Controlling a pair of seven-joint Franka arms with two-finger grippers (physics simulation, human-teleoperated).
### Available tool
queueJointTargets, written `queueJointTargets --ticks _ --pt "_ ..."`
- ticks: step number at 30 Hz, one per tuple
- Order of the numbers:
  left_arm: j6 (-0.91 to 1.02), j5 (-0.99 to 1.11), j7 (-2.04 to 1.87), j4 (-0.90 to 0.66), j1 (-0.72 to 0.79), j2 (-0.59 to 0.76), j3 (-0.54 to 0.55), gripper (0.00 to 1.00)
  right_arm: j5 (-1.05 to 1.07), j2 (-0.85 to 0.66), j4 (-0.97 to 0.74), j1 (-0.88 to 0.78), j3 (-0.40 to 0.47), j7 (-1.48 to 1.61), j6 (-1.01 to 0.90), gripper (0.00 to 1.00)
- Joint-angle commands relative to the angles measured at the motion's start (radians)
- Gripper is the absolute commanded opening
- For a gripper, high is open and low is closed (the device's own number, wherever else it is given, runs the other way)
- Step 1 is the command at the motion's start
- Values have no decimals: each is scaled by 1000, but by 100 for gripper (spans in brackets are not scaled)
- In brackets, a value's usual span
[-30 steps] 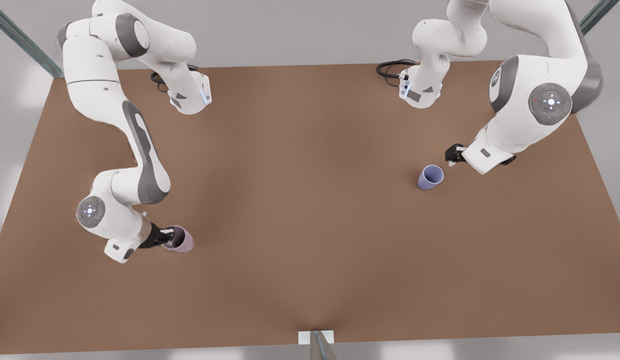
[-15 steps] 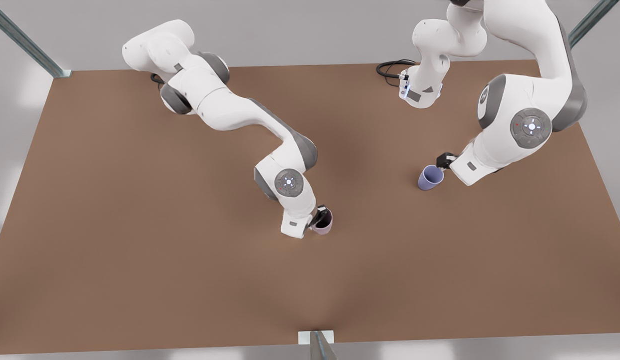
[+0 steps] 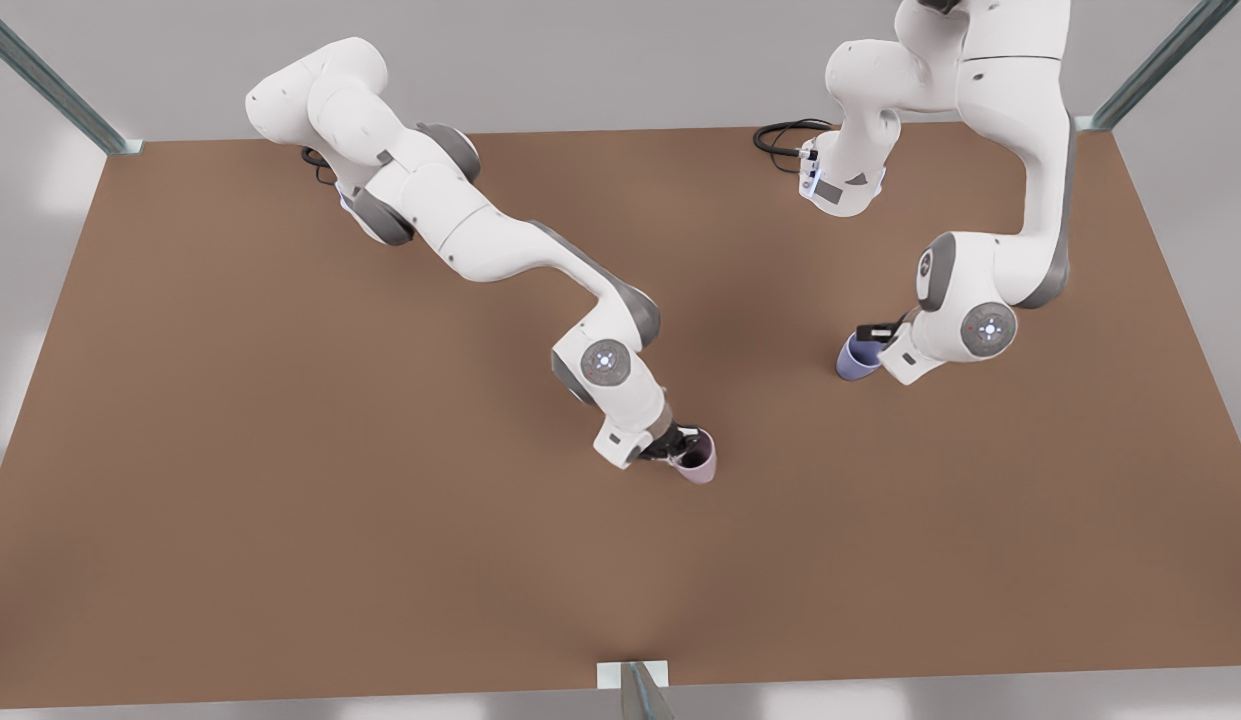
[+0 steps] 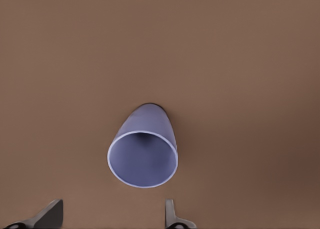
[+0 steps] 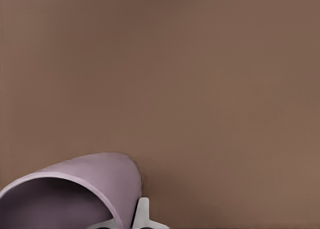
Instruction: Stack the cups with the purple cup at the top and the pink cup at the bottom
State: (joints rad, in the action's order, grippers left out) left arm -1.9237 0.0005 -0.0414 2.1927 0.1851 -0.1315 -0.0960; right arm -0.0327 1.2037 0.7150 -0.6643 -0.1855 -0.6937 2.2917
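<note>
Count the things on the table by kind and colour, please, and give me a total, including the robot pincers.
Pink cup: 1, held in the right pincer
Purple cup: 1, standing on the table, with the left pincer open beside it
Pincers: 2
Total: 2 cups and 2 pincers, 4 things

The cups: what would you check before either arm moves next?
1. Pink cup gripped by right end effector, finger over the rim: ok.
2. Pink cup resting on the table: cannot tell.
3. Purple cup upright on the table, mouth open: ok.
4. Left end effector open above the purple cup: ok.
5. Purple cup gripped: not ok.
6. Cups stacked: not ok, they are well apart.
</note>
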Motion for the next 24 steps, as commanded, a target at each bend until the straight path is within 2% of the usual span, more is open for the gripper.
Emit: queueJointTargets --ticks 1,3,5,12,13,16,17,18,21,22,23,24 --pt "-184 -11 47 24 4 1 -7 100 -4 -1 1 0 -2 -356 66 21" --pt "-186 -11 93 27 4 0 -42 100 -4 1 6 -3 -2 -356 63 21" --pt "-267 -11 92 81 4 -4 -42 100 -4 2 6 -8 -3 -356 55 21" --pt "-339 -13 92 113 4 -25 -42 100 -4 7 21 -8 -11 -356 25 21" --pt "-341 -13 92 114 4 -30 -42 100 -4 5 27 -9 -12 -356 25 28" --pt "-342 -13 92 114 4 -40 -42 100 -4 7 49 -26 -11 -354 14 29" --pt "-347 -13 92 114 4 -50 -42 100 -4 7 50 -28 -11 -354 12 36" --pt "-354 -13 92 116 4 -56 -42 100 -4 7 49 -28 -11 -354 12 48" --pt "-367 -13 92 116 4 -73 -42 100 -4 7 49 -28 -9 -354 18 75" --pt "-367 -13 92 116 4 -74 -42 100 -4 7 47 -28 -9 -352 23 82" --pt "-367 -13 92 116 5 -74 -42 100 -4 7 47 -28 -9 -352 26 82" --pt "-365 -13 92 116 5 -74 -42 84 -4 7 44 -28 -9 -351 29 85"
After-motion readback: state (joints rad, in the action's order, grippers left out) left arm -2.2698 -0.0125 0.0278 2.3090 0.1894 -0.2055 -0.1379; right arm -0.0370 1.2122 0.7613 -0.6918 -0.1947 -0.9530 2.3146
